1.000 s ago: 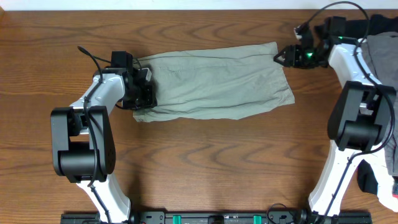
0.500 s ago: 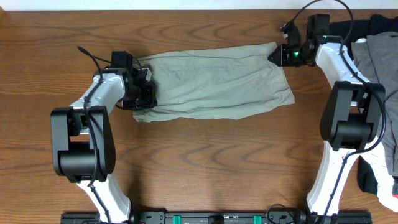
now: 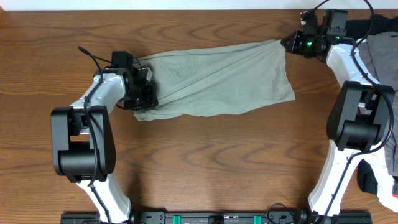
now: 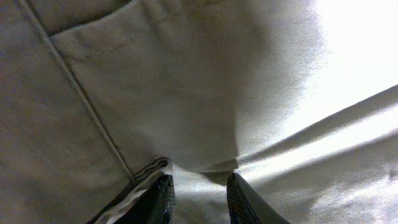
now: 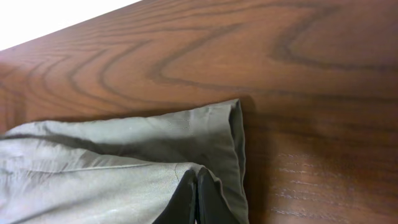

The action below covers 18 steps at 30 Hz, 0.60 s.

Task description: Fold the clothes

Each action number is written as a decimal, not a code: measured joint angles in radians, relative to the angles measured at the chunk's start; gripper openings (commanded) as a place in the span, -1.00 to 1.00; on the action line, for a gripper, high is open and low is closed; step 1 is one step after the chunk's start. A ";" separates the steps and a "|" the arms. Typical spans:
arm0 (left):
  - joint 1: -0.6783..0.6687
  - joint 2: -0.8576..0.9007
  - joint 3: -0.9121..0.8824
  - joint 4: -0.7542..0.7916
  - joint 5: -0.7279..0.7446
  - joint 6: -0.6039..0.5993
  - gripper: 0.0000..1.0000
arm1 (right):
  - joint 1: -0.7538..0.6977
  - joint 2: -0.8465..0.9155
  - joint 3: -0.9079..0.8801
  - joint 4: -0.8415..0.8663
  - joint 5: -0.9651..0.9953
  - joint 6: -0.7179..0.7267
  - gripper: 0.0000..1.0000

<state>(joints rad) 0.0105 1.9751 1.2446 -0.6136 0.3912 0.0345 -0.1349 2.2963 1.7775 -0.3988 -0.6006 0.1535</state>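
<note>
The clothes, a pale khaki-green pair of shorts [image 3: 224, 81], lie stretched across the back half of the table, with diagonal creases running from the far right corner to the left end. My left gripper [image 3: 148, 93] is at the left end. In the left wrist view its fingers [image 4: 163, 200] have a fold of the fabric [image 4: 186, 93] between them near a stitched seam. My right gripper [image 3: 288, 45] sits at the far right corner, and in the right wrist view it [image 5: 196, 177] is pressed shut on the hem corner [image 5: 211, 137], which is raised slightly off the wood.
A darker grey garment [image 3: 380, 59] is heaped at the right edge behind the right arm, and a black garment [image 3: 372, 182] lies lower on the right. The table's far edge [image 3: 186, 9] runs just behind the shorts. Bare wood [image 3: 205, 168] spreads in front.
My right gripper moved in to the shorts' far right corner, shut on it and drew it right and back, pulling the cloth taut. The left arm has not moved.
</note>
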 measured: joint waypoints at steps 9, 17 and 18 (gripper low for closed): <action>0.000 0.001 0.000 0.002 0.003 0.000 -0.37 | 0.005 0.000 0.000 -0.081 0.107 0.071 -0.93; -0.002 0.001 0.003 0.001 0.022 0.008 0.10 | -0.001 0.000 0.000 -0.160 0.256 0.038 0.03; -0.004 0.001 0.005 0.000 0.027 0.007 0.19 | -0.001 0.000 0.000 -0.170 0.246 0.014 -0.02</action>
<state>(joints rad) 0.0067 1.9759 1.2499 -0.6136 0.4183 0.0418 -0.1360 2.2963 1.7771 -0.5686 -0.3546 0.1673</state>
